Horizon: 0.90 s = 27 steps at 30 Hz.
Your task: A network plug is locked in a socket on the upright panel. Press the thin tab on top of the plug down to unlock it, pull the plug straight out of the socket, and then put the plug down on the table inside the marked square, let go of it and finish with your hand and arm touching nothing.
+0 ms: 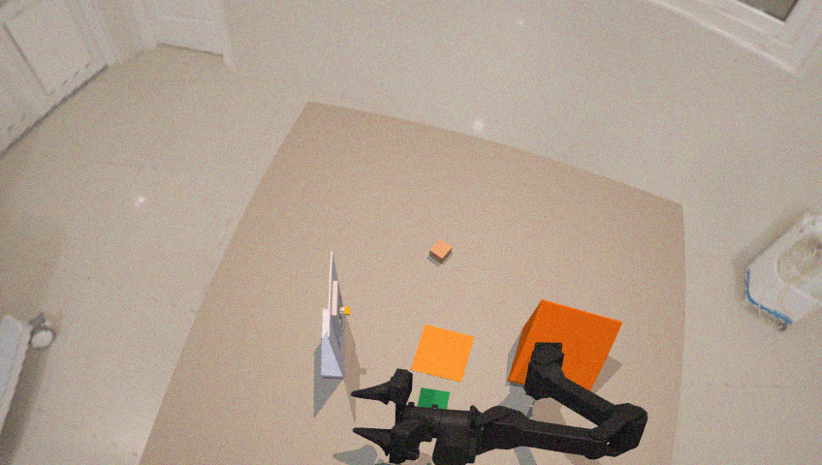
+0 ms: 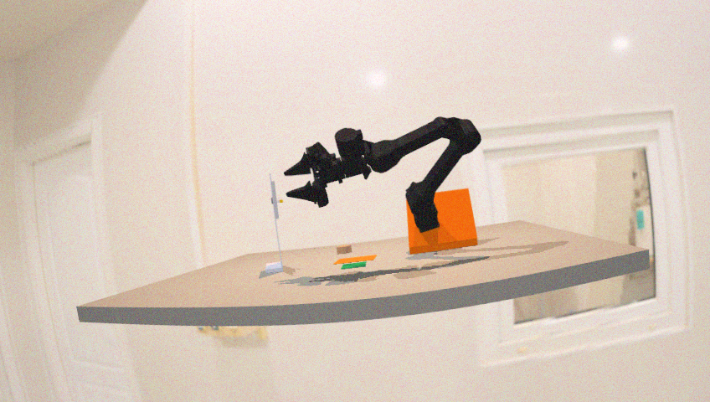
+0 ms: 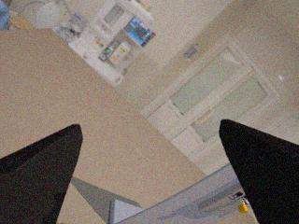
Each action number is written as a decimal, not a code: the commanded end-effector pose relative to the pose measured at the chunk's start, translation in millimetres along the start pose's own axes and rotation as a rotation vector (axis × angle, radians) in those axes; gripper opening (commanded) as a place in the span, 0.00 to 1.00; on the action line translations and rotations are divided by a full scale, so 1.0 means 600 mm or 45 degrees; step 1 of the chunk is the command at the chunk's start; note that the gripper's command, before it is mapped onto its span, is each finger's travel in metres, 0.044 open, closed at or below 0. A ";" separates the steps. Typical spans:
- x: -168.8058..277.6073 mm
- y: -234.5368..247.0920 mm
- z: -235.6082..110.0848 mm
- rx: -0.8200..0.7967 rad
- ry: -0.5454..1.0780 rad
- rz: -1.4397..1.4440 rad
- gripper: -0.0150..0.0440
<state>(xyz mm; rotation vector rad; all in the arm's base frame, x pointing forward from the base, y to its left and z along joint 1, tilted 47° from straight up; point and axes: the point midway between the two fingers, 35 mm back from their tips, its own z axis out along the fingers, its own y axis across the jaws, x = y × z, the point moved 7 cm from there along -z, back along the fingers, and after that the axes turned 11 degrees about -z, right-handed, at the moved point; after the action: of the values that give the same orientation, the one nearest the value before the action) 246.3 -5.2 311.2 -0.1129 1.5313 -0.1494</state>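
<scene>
The upright panel (image 1: 332, 359) (image 2: 275, 208) (image 3: 187, 207) stands on its foot at the left of the top and exterior views. The plug (image 1: 346, 311) (image 2: 280, 201) (image 3: 243, 207), small and yellow-orange, sticks out of the panel's face on the arm's side. Its tab is too small to make out. My gripper (image 1: 353, 412) (image 2: 285, 183) (image 3: 151, 129) is open and empty, touching nothing. It is in the air, to one side of the plug, with its fingers pointing towards the panel's side. A flat orange square (image 1: 443, 353) (image 2: 355, 259) and a smaller green one (image 1: 433, 397) (image 2: 353, 265) lie on the table.
A large orange block (image 1: 587, 339) (image 2: 455, 219) stands beside the arm's base. A small brown cube (image 1: 440, 251) (image 2: 343, 249) lies on the table (image 1: 368, 172) (image 2: 199, 293) (image 3: 47, 84), beyond the orange square. The arm reaches over the table above the green square.
</scene>
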 end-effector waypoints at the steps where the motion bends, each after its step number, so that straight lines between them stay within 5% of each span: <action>1: 0.001 0.000 0.001 0.001 0.000 -0.003 0.89; 9: 0.049 -0.019 0.036 0.027 0.004 -0.138 0.53; 27: 0.176 -0.074 0.071 0.089 0.028 -0.471 0.52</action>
<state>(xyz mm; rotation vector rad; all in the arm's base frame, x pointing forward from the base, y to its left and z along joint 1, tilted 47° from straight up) 291.0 -61.7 228.2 -0.3116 1.5088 -0.4685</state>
